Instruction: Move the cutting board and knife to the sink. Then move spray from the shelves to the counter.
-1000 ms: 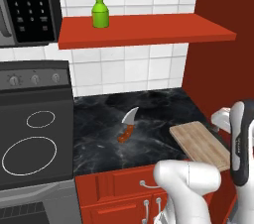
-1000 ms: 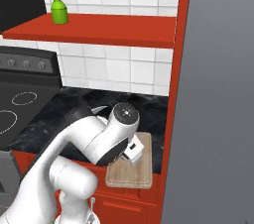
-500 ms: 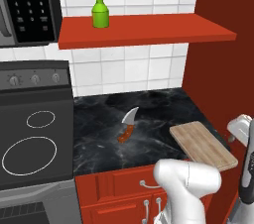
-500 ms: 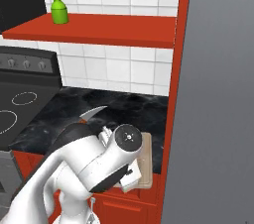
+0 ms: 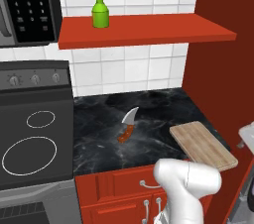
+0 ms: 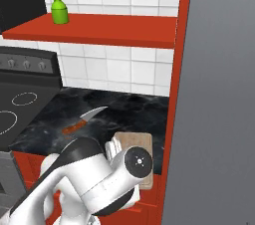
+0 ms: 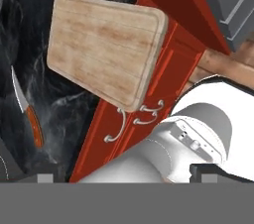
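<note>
The light-wood cutting board (image 7: 104,49) lies at the counter's (image 5: 104,119) right front corner, both front corners past the edge. In the base views the cutting board (image 5: 202,144) (image 6: 135,142) is partly behind my arm. The knife (image 5: 128,125) (image 6: 82,122) (image 7: 27,111) lies flat mid-counter, left of the board. My gripper (image 7: 129,174) hangs open and holds nothing, out in front of the red cabinets below the board. The green spray (image 5: 100,7) (image 6: 60,7) stands upright on the red shelves (image 5: 149,29). The sink is out of view.
A black stove (image 5: 34,139) adjoins the counter on the left, with a microwave (image 5: 27,5) above it. A tall red panel (image 5: 223,84) and a grey wall (image 6: 219,94) close off the right side. Cabinet handles (image 7: 134,119) sit just under the board.
My arm has swung lower and to the right, off the counter's front edge, uncovering the knife in the right base view. Board, knife and spray have not moved.
</note>
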Available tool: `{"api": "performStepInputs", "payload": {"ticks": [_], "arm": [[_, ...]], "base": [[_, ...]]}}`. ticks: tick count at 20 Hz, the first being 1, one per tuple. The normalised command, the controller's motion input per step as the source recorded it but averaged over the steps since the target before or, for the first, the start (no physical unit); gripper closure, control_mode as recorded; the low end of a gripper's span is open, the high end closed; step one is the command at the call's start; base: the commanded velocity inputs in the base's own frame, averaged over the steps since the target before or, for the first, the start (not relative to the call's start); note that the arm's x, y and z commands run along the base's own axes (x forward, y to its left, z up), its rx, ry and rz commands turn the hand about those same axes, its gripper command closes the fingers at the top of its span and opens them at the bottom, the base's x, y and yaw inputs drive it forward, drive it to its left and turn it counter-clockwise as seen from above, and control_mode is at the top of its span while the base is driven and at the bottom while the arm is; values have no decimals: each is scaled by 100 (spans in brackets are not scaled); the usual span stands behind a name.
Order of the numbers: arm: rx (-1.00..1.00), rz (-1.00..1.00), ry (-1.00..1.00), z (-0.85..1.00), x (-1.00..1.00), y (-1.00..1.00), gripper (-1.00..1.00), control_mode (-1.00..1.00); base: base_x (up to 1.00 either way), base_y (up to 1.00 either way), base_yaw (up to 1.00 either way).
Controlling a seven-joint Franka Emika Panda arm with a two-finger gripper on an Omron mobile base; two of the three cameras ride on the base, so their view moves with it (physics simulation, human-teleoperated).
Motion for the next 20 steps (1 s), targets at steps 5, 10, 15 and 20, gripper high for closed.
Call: {"api": "performStepInputs", "payload": {"ticks": [5, 10, 15, 20], "arm": [[11, -4, 0, -2, -13, 0, -100, -100], [2, 0, 0, -17, -14, 0, -100, -100], [0, -13, 0, -29, -2, 2, -100, -100], [1, -26, 0, -24, 7, 10, -100, -100]], "base": [[0, 0, 0], [0, 0, 0], [0, 0, 0], [0, 0, 0]]}}
